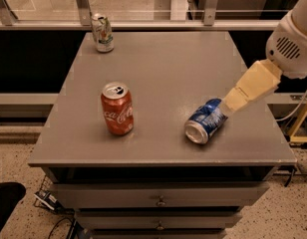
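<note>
A blue can point(204, 122) lies on its side on the grey table point(163, 63), right of centre, with its open top facing the front edge. My gripper point(227, 107) comes in from the right on a cream arm link point(255, 83) and hovers well above the can's height, not touching it. A red Coca-Cola can point(117, 108) stands upright to the left of the middle, well apart from the gripper. A pale green and white can point(102, 32) stands upright at the far left corner.
The table has drawers point(158, 200) below its front edge. A window frame with metal rails point(143, 24) runs behind it. The white arm housing point(293, 44) hangs over the right edge. Cables point(49, 200) lie on the speckled floor at lower left.
</note>
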You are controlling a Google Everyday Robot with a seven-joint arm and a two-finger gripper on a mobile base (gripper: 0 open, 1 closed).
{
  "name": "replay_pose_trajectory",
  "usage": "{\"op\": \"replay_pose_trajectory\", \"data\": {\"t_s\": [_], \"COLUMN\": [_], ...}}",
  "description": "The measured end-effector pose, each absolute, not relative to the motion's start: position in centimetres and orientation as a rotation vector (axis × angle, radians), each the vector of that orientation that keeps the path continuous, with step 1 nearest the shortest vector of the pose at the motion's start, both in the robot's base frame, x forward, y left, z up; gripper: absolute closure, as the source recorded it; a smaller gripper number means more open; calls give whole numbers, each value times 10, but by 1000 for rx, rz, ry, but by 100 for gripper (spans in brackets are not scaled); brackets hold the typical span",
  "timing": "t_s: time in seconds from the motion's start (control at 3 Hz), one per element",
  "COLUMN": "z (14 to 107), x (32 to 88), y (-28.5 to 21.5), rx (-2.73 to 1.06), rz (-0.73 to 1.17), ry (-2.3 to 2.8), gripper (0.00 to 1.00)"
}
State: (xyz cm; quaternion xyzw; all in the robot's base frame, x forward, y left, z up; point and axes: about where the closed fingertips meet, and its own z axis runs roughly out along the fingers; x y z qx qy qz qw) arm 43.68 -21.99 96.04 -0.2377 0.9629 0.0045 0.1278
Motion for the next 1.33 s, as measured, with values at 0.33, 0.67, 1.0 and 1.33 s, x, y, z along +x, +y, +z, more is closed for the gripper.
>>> {"op": "replay_pose_trajectory", "data": {"t_s": [0.33,0.67,1.0,1.33], "z": [961,962,959,942], "x": [437,438,445,470], "y": [-221,-221,-224,-235], "rx": [-552,-550,-445,-179], "rz": [10,13,44,40], "ry": [2833,2829,2868,3000], "gripper": [0,0,0,0]}}
